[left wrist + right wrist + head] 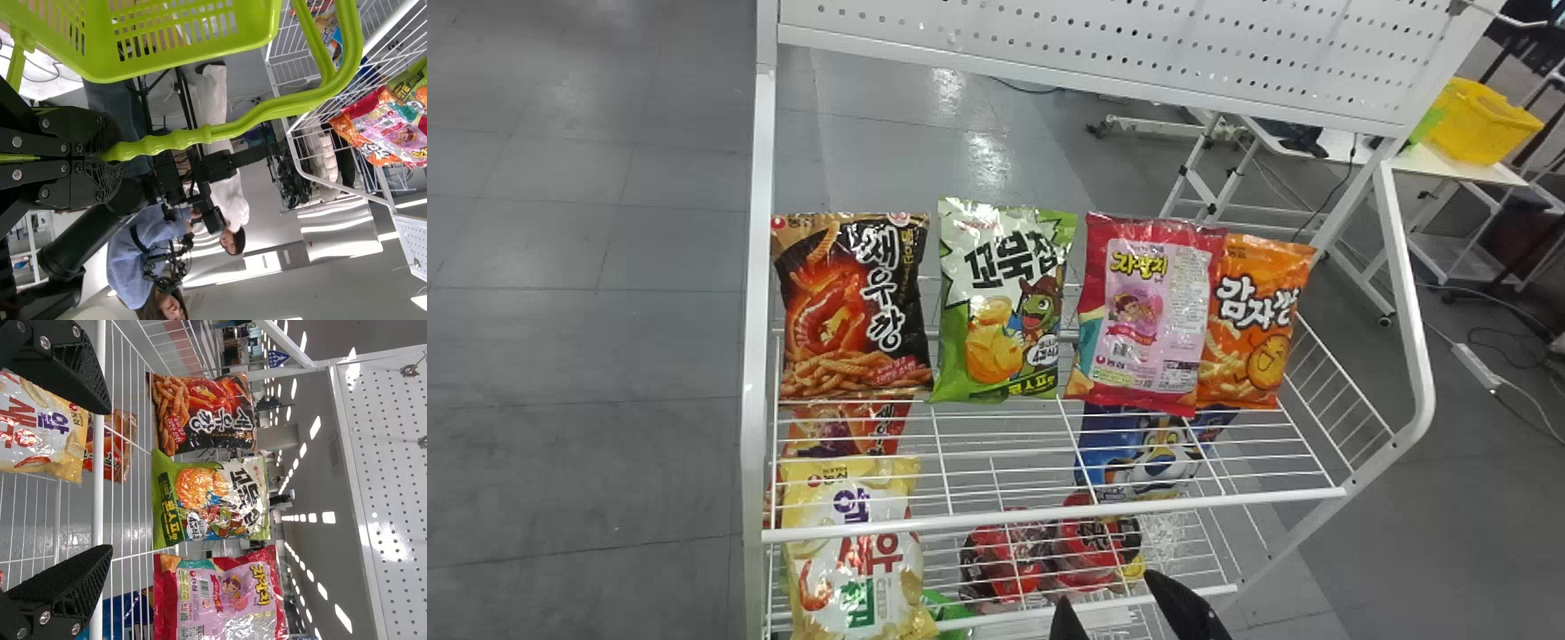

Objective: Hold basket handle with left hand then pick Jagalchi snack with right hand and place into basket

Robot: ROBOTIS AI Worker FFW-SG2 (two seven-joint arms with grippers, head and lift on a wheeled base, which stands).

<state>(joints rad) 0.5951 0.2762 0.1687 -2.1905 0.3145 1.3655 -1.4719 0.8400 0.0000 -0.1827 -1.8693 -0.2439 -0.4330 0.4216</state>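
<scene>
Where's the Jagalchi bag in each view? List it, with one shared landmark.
Head view: Jagalchi bag, third from left, top row.
Left wrist view: Jagalchi bag, between orange bag and green bag.
Right wrist view: Jagalchi bag, beside green bag, at picture's edge.
Shared landmark: pegboard.

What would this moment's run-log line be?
left gripper: shut on basket handle | right gripper: open, empty | Jagalchi snack: standing on rack, unpicked
</scene>
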